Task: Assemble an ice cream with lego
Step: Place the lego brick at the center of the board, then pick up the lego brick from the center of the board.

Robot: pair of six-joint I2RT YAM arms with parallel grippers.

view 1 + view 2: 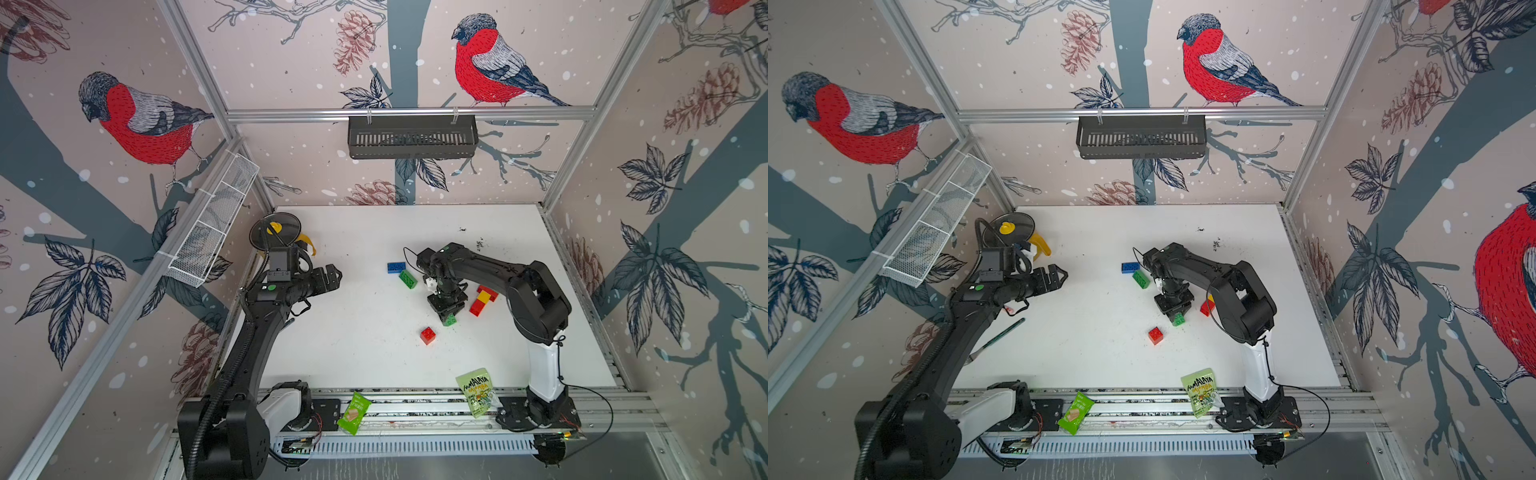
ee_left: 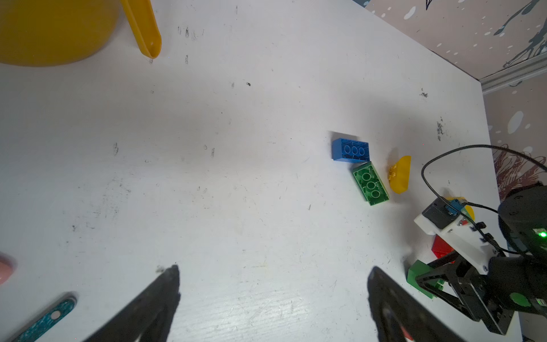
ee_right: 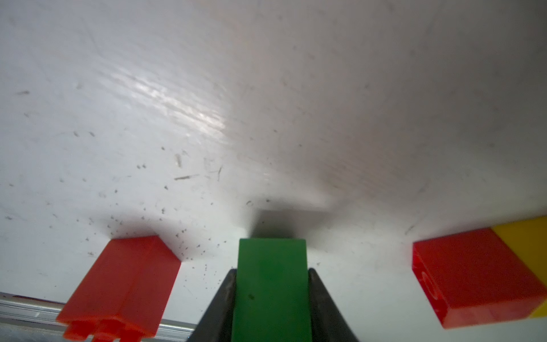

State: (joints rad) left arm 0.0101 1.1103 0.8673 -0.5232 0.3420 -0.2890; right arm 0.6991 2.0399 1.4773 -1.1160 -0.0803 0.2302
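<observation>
Both jaws of the right gripper (image 1: 447,315) clamp the small green brick (image 1: 450,320); a red brick (image 1: 427,335) lies near, toward seven o'clock. The left gripper (image 1: 337,275) stands spread wide, well apart toward ten o'clock.

Looking down from high above the near edge in both top views, far off, facing the back wall (image 1: 316,174) and taking in the whole table (image 1: 365,357); nearly the same scene, shifted slightly sideways. From the left wrist, looking past the left hand (image 2: 273,271) across the table at middling range; blue brick (image 2: 350,150) and long green brick (image 2: 371,184) shared with the top views. From the right wrist, pressed close to the table; small green brick (image 3: 272,284) at the right hand (image 3: 271,271) and red brick (image 3: 124,281) likewise shared.
</observation>
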